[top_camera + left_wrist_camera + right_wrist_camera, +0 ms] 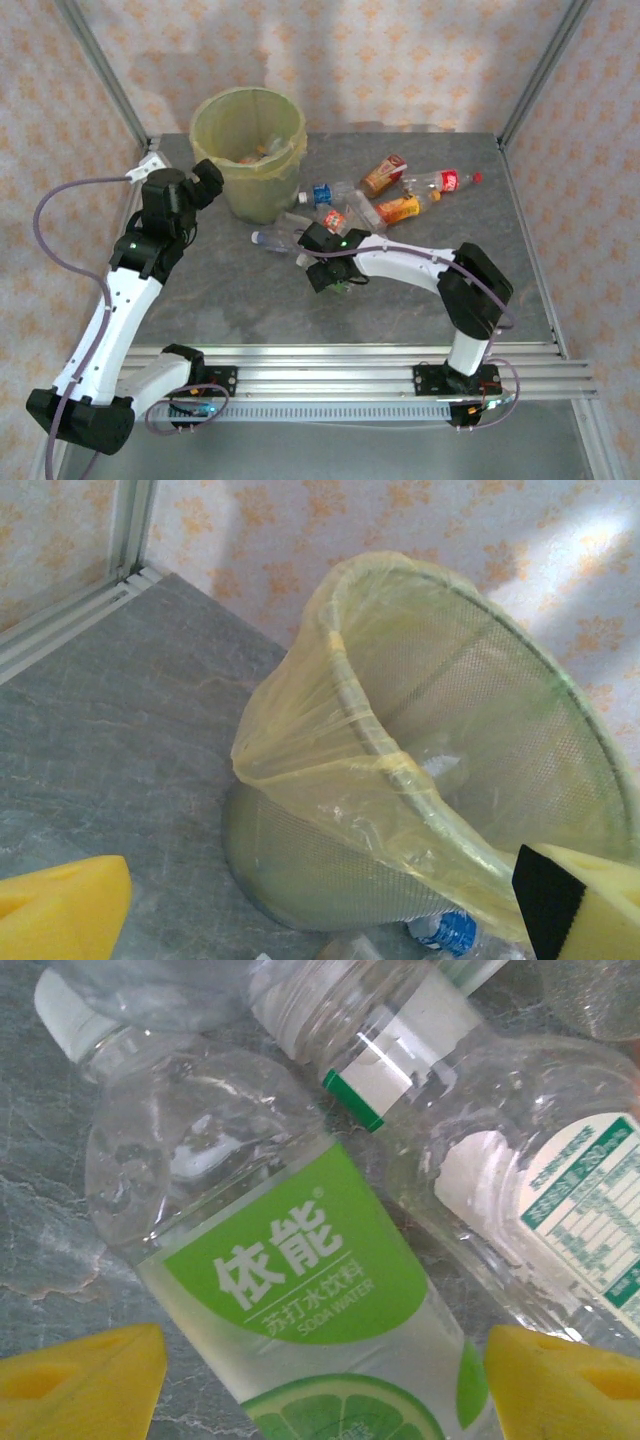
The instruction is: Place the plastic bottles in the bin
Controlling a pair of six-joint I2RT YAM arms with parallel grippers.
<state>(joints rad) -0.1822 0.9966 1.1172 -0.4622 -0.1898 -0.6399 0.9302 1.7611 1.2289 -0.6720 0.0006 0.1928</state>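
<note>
Stone-grey tabletop [420,300] inside peach-patterned walls [400,60] (metal posts at the corners). The bag-lined bin [228,190] stands back left, bottles inside [262,153]; others lie loose [400,208] to its right. Left gripper [210,180] gapes beside it; right gripper [325,1385] straddles a green-label bottle [300,1260], fingers apart.

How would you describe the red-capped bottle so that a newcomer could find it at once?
From the bag-lined bin at the back left of the table, follow the scattered bottles rightward. The red-capped bottle lies on its side at the far right end. It is clear with a red label, while its nearest neighbours are a brown bottle and an orange-labelled one.
</note>
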